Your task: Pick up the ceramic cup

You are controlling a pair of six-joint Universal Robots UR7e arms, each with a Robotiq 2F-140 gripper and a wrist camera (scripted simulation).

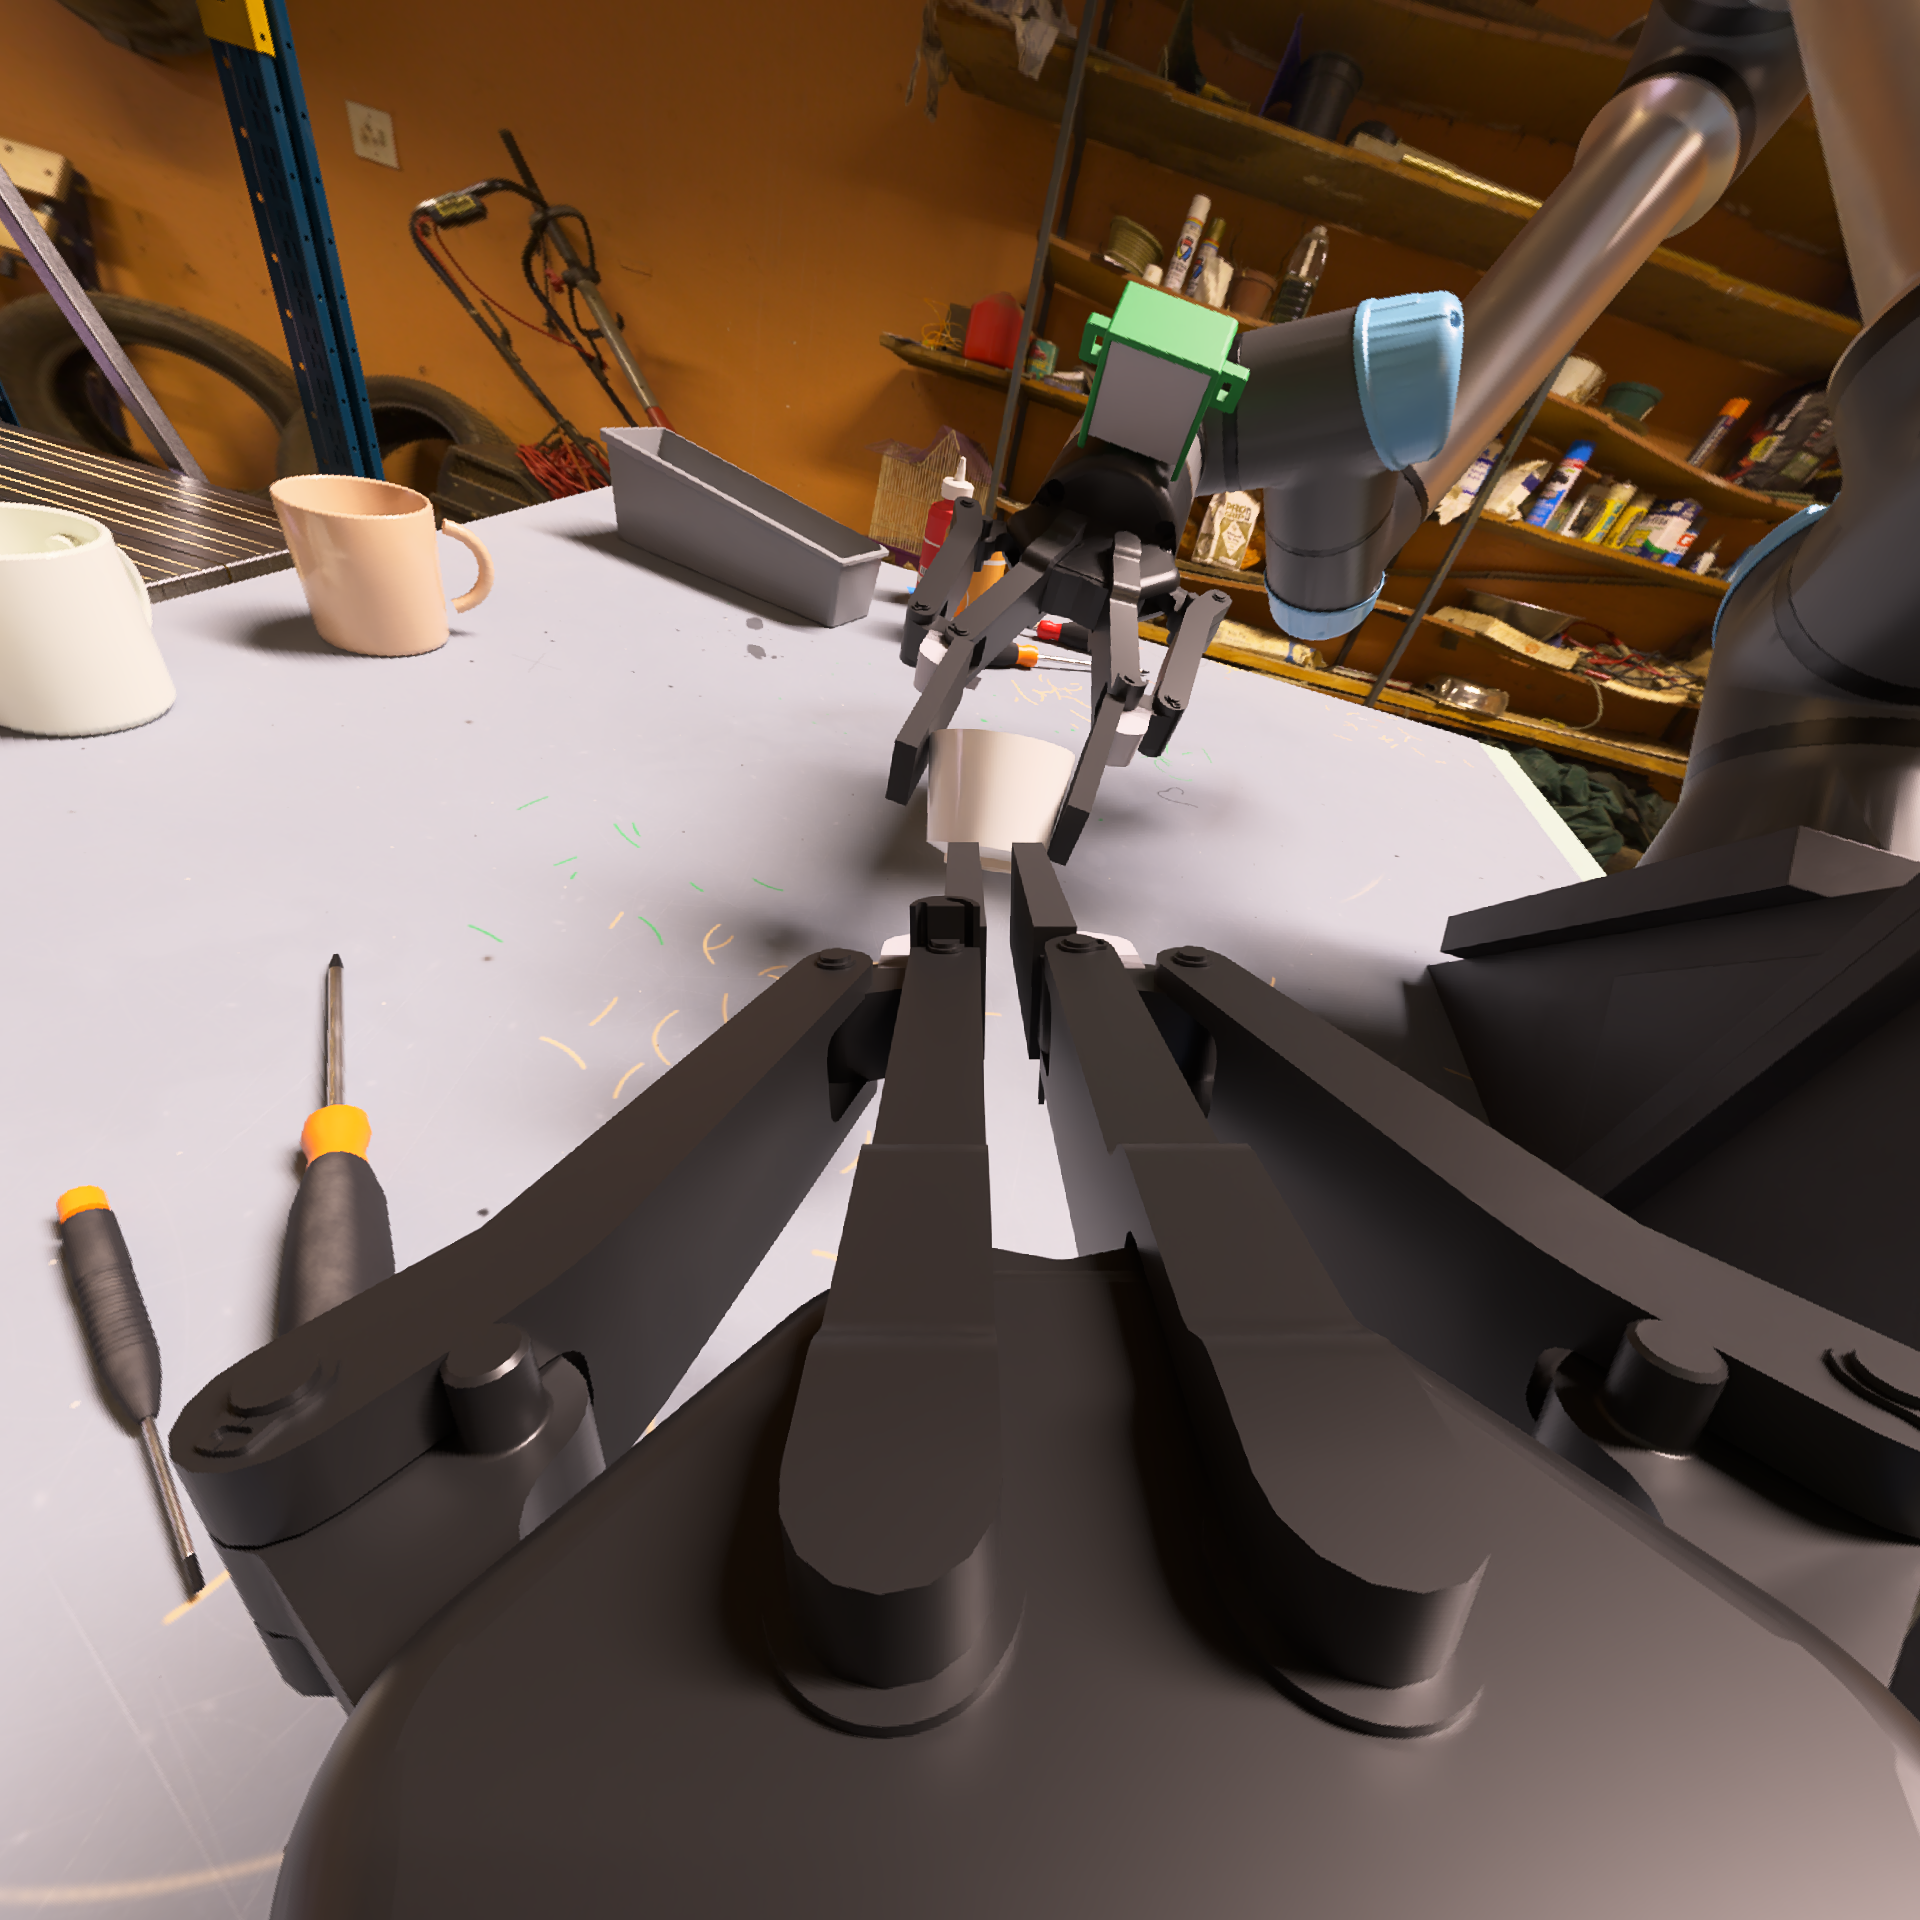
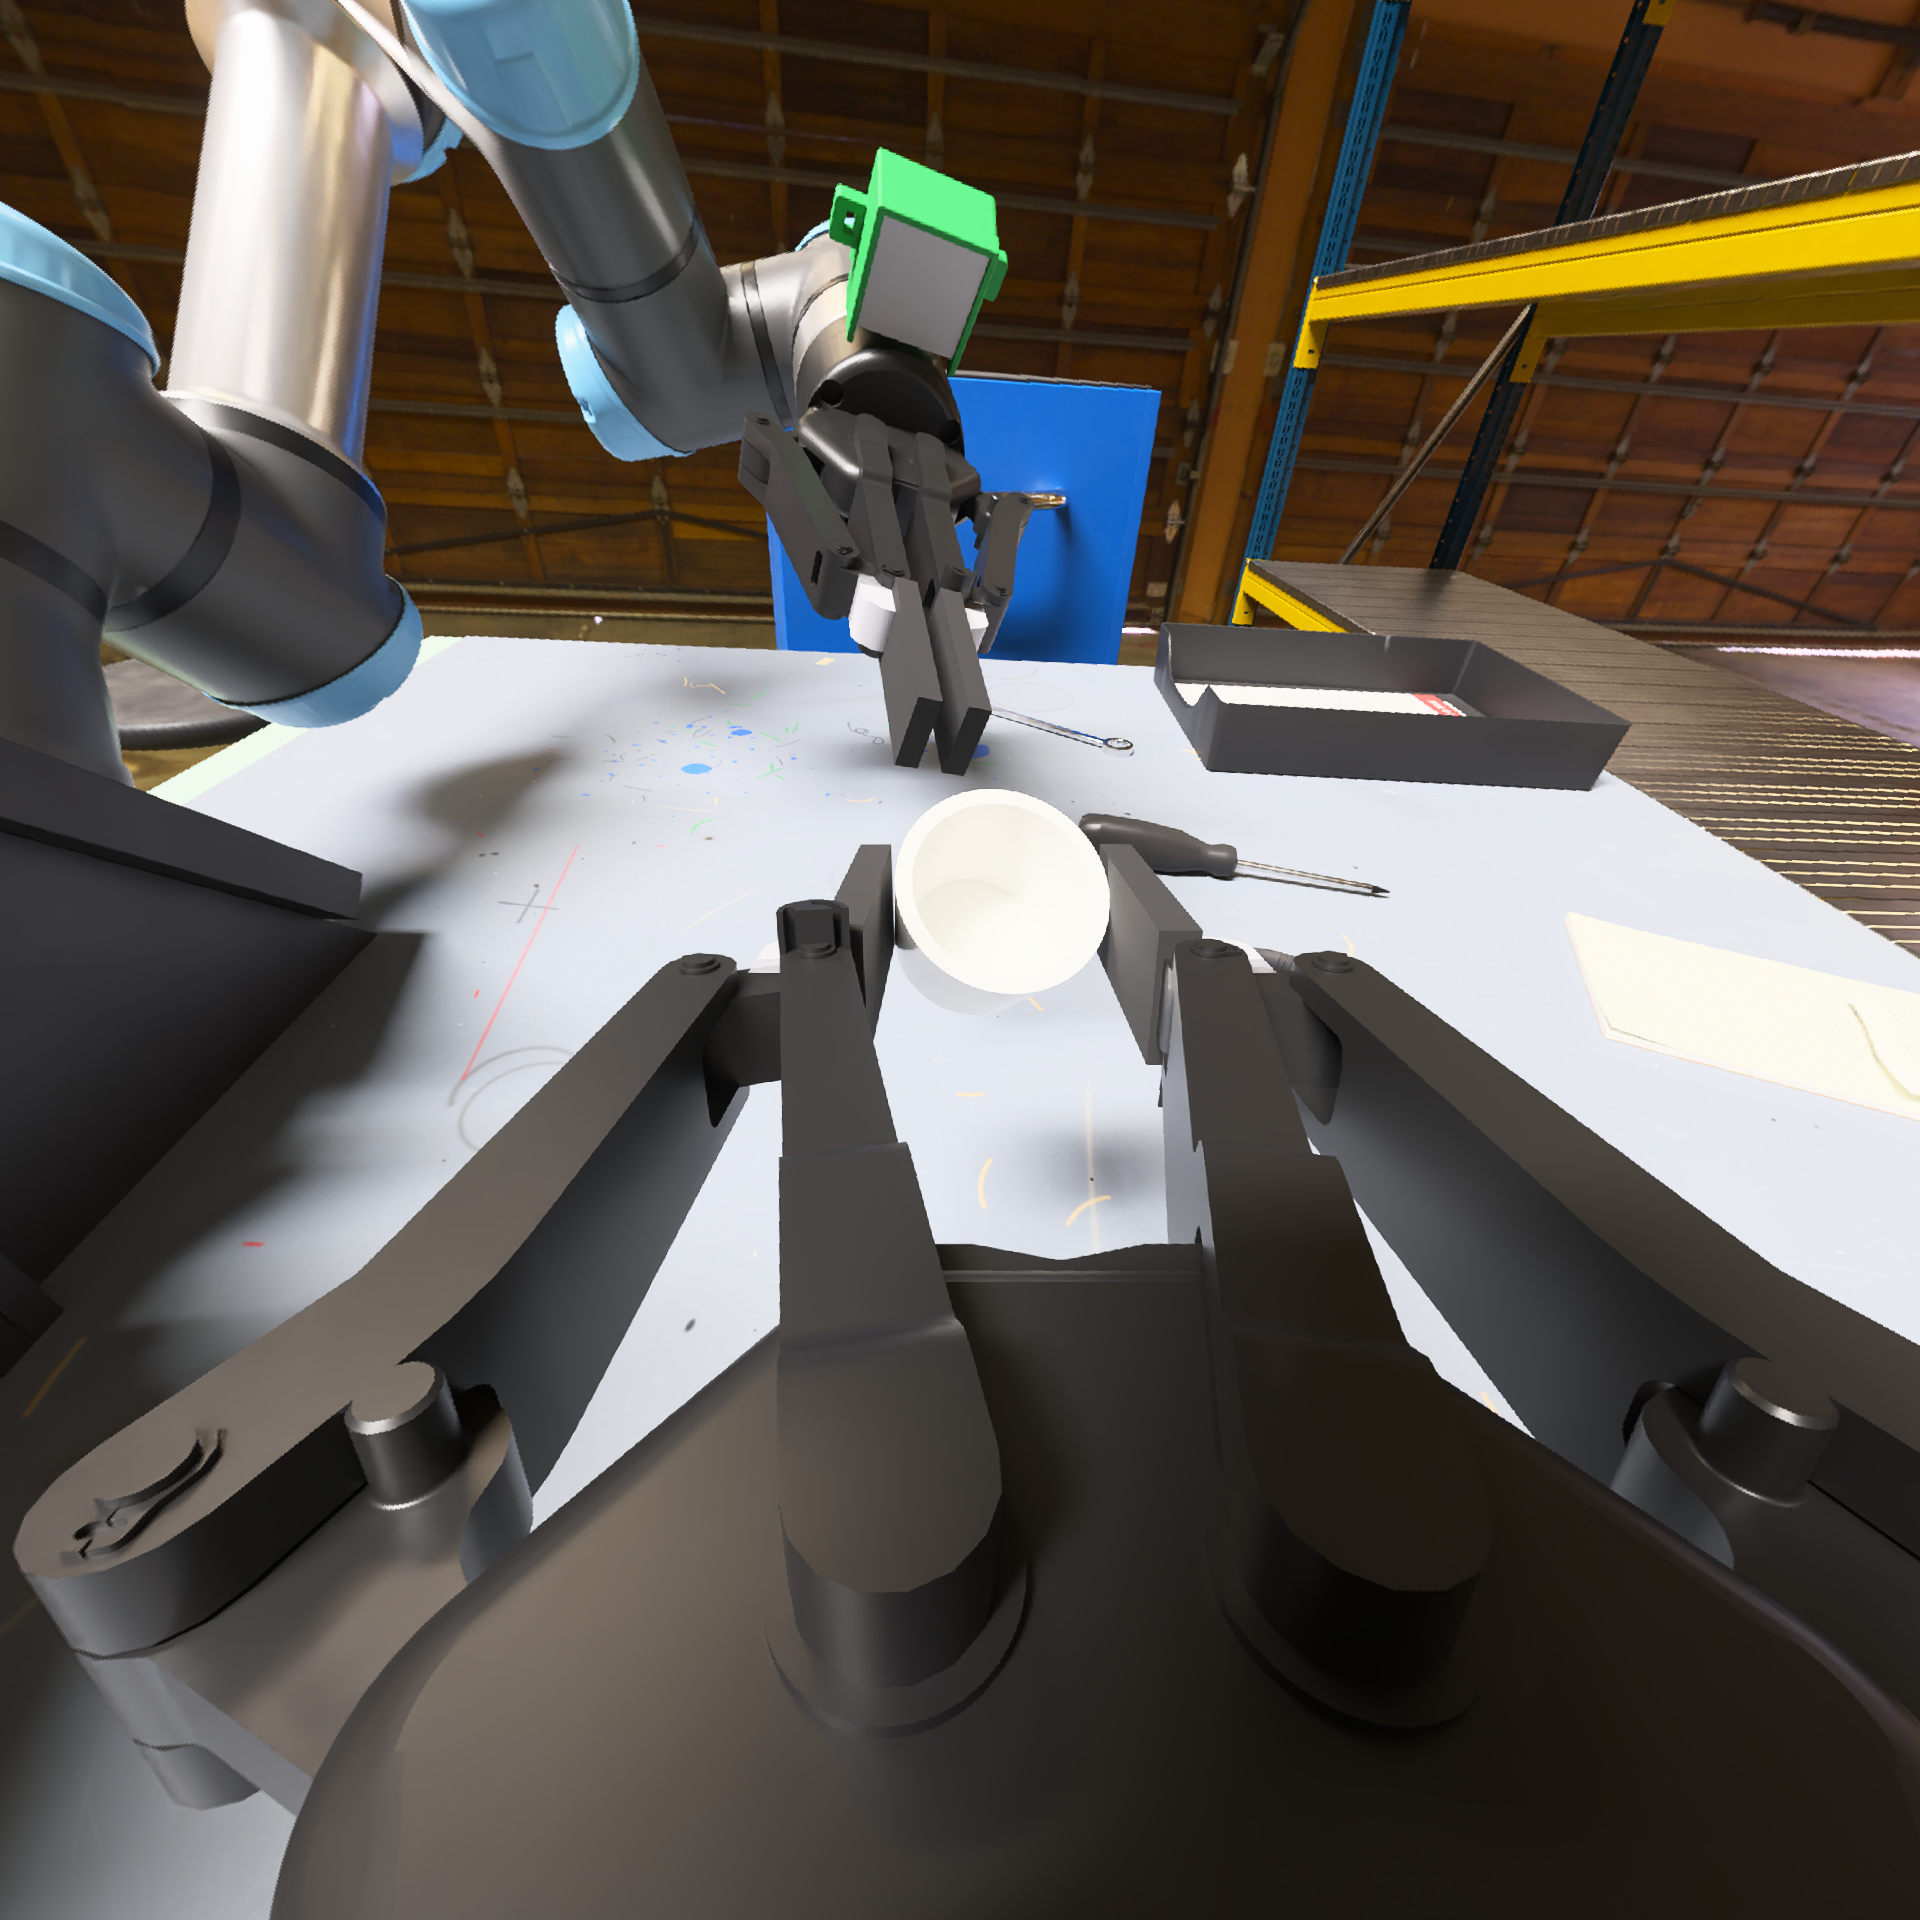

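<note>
The white ceramic cup [image 2: 1000,899] has no handle and sits between the fingers of my right gripper [image 2: 1000,883], which is shut on its sides. The cup's mouth faces the right wrist camera. The left wrist view shows the same cup [image 1: 997,784] held by the right gripper [image 1: 987,810], low over the grey table [image 1: 582,790]. I cannot tell whether the cup touches the table. My left gripper [image 1: 995,862] is shut and empty, its tips just short of the cup. It also shows in the right wrist view [image 2: 940,753], above the table beyond the cup.
A pink mug [image 1: 364,566], a white mug [image 1: 73,623] and a grey bin [image 1: 738,530] stand at the far left. Two screwdrivers [image 1: 332,1174] lie nearby. A dark tray [image 2: 1392,727], a wrench [image 2: 1070,732], another screwdriver [image 2: 1226,862] and a paper sheet [image 2: 1745,1018] lie to the right.
</note>
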